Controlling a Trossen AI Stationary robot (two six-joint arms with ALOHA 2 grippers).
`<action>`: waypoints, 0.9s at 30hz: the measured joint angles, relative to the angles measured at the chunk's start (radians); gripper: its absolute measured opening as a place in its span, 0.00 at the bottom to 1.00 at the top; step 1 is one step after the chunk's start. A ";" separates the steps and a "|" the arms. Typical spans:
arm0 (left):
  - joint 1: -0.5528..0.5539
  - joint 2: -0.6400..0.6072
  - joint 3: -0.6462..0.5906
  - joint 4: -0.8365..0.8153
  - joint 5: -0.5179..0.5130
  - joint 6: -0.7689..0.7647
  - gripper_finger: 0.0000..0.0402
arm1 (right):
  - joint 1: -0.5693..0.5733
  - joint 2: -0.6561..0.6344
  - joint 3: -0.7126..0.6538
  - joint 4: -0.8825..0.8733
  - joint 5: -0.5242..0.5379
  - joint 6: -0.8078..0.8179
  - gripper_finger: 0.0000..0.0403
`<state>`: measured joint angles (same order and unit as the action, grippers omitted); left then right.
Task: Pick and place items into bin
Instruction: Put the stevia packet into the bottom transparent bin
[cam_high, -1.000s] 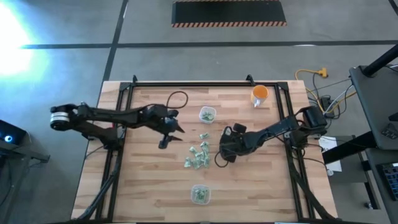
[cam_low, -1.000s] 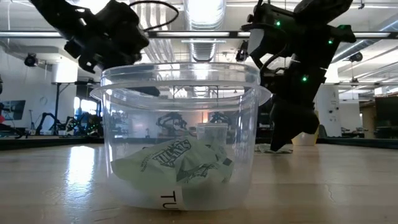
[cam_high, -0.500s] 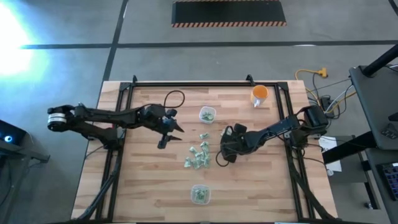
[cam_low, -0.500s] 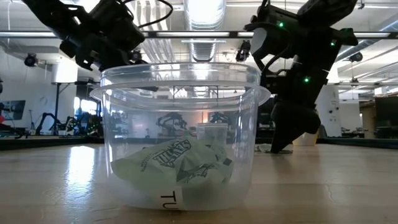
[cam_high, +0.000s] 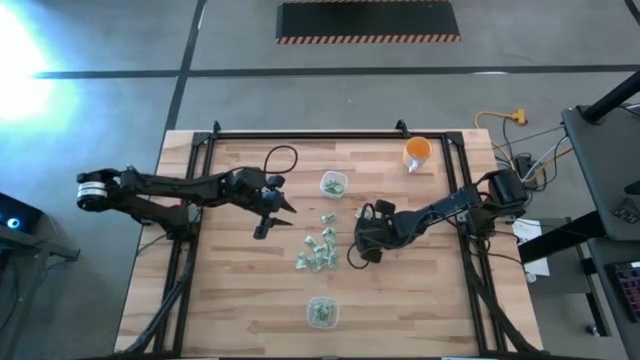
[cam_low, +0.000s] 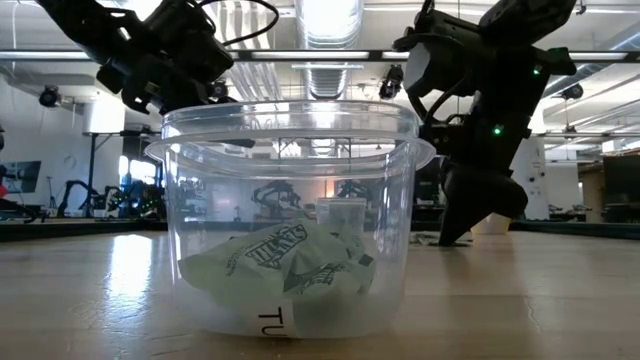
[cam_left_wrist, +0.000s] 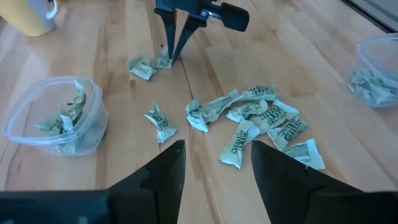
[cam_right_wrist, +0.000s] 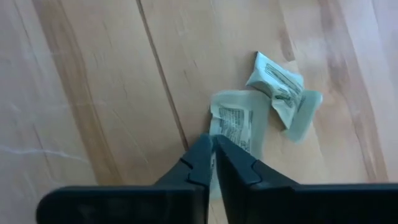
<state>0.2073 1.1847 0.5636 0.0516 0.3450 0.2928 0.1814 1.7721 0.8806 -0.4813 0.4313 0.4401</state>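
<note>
Right gripper (cam_right_wrist: 212, 149) tips cover the near edge of one wrapper (cam_right_wrist: 235, 124); whether it is pinched cannot be told. In the low view the tub (cam_low: 290, 220) fills the middle of the frame and hides the loose pile. Print on the wrappers is too small to read from above.

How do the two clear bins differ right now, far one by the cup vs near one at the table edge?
Position: the far bin sits beside the left gripper, short of the orange cup; the near bin sits alone at the table's front edge. In the left wrist view, the far bin shows whole and the near one is cut off. Both are clear, lidless and hold a few green-and-white wrapped pieces.
</note>
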 joint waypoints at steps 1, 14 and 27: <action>0.000 0.000 0.000 0.000 0.000 0.000 0.41 | 0.000 0.000 0.000 -0.002 0.001 0.000 0.03; 0.000 0.000 0.000 0.000 0.001 0.001 0.41 | 0.039 -0.070 -0.006 -0.016 0.009 -0.042 0.02; 0.000 0.000 0.000 0.000 -0.001 0.001 0.41 | 0.148 -0.181 -0.005 0.014 0.103 -0.018 0.02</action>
<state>0.2073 1.1851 0.5632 0.0518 0.3438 0.2939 0.3297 1.5915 0.8753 -0.4671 0.5344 0.4217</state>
